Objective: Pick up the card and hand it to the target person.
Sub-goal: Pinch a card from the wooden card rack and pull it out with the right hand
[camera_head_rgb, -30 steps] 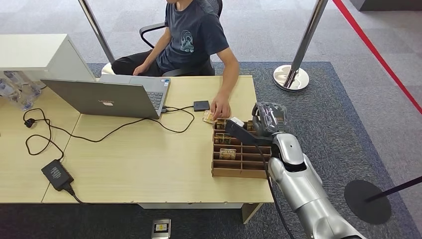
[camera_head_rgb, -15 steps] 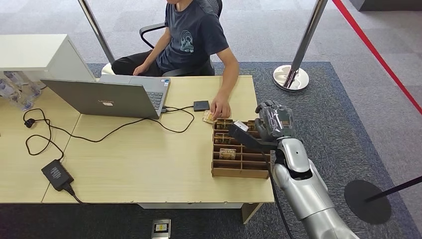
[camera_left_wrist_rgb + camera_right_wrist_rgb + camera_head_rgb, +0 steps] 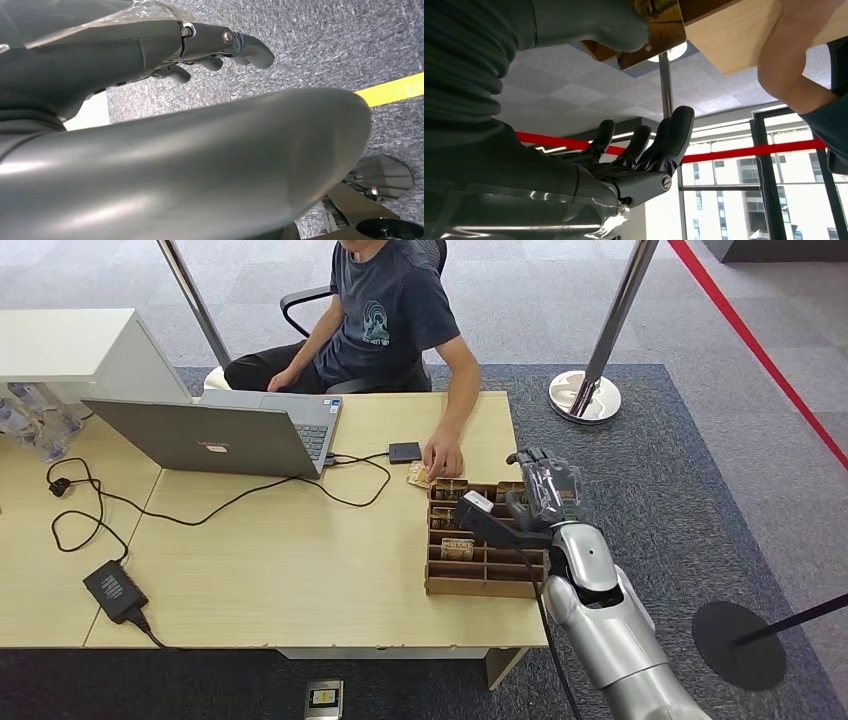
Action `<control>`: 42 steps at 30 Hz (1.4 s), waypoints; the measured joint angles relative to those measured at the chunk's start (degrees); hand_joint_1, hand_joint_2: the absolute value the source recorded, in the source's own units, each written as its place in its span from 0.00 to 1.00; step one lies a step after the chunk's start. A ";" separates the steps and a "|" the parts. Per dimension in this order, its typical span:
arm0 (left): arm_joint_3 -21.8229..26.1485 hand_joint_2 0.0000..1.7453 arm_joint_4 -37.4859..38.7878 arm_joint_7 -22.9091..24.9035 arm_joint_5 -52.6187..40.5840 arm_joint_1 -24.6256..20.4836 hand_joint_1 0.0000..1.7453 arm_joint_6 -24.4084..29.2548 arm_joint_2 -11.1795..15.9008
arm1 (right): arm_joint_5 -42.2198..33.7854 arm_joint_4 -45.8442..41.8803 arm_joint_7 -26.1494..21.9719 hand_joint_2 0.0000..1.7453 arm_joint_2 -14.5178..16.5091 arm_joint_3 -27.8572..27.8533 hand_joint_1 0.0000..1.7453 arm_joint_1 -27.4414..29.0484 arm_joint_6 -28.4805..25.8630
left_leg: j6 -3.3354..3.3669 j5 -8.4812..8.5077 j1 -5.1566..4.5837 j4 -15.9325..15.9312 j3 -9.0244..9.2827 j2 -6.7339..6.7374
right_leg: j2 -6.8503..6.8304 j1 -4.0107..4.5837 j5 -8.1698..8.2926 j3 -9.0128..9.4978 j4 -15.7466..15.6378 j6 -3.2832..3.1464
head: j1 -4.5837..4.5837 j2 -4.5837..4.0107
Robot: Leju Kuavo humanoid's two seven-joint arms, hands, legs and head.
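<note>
1. A person's hand (image 3: 442, 457) rests on a card (image 3: 417, 476) on the tabletop (image 3: 300, 560).
2. The right hand (image 3: 545, 492) hovers at the wooden card box (image 3: 485, 540), fingers (image 3: 669, 137) apart, holding nothing.
3. The left hand (image 3: 150, 47) hangs above carpet, fingers spread, empty.

The robot's silver right arm (image 3: 600, 630) reaches up and forward from the lower right of the head view, forearm angled slightly inward, wrist raised. The right robot hand (image 3: 545, 490) holds nothing, its dark fingers (image 3: 659, 145) spread apart and extended, the thick grey thumb (image 3: 589, 22) set well apart from them. In the left wrist view, the left robot hand (image 3: 200, 47) hangs low, fingers (image 3: 250, 47) loosely extended and holding nothing.
</note>
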 joint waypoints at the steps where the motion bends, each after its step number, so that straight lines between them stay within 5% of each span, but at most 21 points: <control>1: 0.00 0.00 0.00 0.00 0.04 0.02 0.00 0.04 0.00 | 0.10 0.22 -0.04 1.00 0.17 0.03 0.42 -0.08 0.15 | 0.00 0.00 0.00 0.00 0.00 0.00 | 0.00 0.00 0.00 0.00 0.00 0.00 | 0.00 0.00; 42: 0.00 0.00 0.26 -0.34 0.15 0.43 0.00 0.37 0.00 | -0.30 7.82 0.26 1.00 0.66 -1.20 0.49 -2.23 -1.96 | -0.02 0.02 0.00 0.01 0.02 0.00 | 0.00 0.00 0.04 0.01 0.00 0.03 | 0.00 -0.01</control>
